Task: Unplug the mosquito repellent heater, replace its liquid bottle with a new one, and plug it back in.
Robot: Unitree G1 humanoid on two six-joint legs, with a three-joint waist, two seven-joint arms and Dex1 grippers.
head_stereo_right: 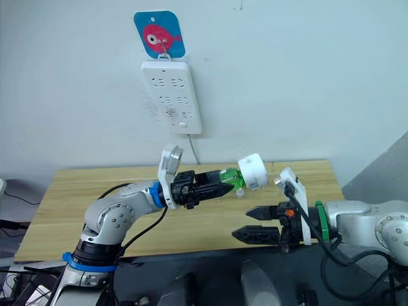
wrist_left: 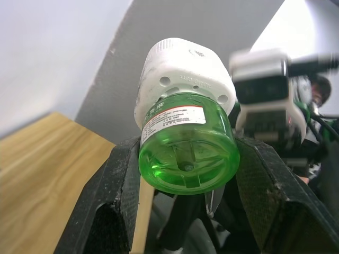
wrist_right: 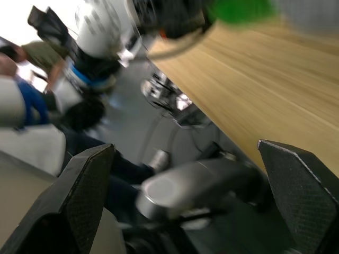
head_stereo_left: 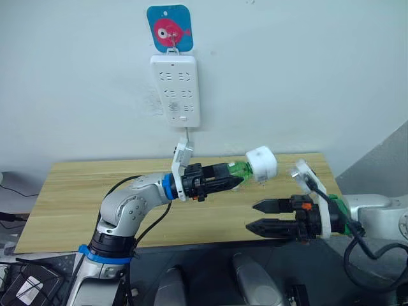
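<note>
White heater [head_stereo_left: 262, 162] is unplugged (green bottle [wrist_left: 186, 149] still attached), gripped by the left gripper [head_stereo_left: 234, 176]; right gripper [head_stereo_left: 256, 217] jaws open. Swap and replugging remain.

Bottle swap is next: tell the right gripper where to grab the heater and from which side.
Judging by its pose, grip the white mosquito repellent heater body across its rounded sides, coming from the robot's right. The left gripper holds the green bottle, so the white end points free toward the open right gripper waiting lower.

Heater [head_stereo_left: 262, 162] above table [head_stereo_left: 76, 191] (unplugged).
</note>
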